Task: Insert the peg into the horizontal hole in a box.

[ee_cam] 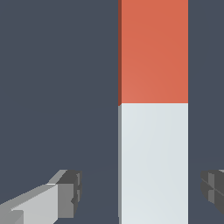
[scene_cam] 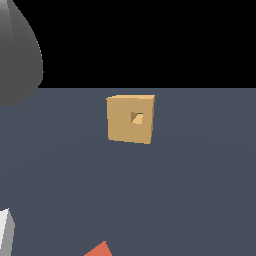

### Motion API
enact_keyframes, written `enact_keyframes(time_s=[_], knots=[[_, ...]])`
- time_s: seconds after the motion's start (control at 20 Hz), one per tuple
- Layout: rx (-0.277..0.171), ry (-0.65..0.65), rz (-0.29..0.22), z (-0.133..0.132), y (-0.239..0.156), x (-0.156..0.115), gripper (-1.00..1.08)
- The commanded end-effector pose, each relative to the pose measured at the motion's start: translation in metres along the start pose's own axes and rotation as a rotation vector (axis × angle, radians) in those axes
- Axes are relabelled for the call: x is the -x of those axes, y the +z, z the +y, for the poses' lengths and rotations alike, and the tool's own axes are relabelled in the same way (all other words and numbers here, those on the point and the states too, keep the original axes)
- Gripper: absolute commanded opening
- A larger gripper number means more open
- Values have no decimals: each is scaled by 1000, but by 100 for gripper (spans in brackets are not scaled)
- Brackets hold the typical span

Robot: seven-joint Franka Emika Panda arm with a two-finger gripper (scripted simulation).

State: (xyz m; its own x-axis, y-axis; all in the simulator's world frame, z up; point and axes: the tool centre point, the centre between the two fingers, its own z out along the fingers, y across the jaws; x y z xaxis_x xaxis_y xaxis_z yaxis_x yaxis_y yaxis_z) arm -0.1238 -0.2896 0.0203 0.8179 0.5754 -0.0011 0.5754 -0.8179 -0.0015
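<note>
Peg (ee_cam: pixel 153 109) lies lengthwise between the wide-open claw (ee_cam: pixel 142 192) fingers, its white half nearest them, untouched; box (scene_cam: pixel 131 119) sits well apart on the counter (scene_cam: pixel 200 190).

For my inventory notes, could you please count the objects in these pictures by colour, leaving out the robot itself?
Tan: 1, the box, with the hole in its face.
Two-coloured, orange-red and white-grey: 1, the peg, lying between the fingers of the open gripper.
Total: 2 objects.
</note>
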Motion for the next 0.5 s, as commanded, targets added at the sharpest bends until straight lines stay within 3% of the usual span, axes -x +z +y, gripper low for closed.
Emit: enact_keyframes(time_s=[0.0,0.05,0.1,0.45], knots=[[1,0,1,0,4,-1,100],[1,0,1,1,4,0,100],[1,0,1,1,4,0,-100],[1,0,1,1,4,0,-100]])
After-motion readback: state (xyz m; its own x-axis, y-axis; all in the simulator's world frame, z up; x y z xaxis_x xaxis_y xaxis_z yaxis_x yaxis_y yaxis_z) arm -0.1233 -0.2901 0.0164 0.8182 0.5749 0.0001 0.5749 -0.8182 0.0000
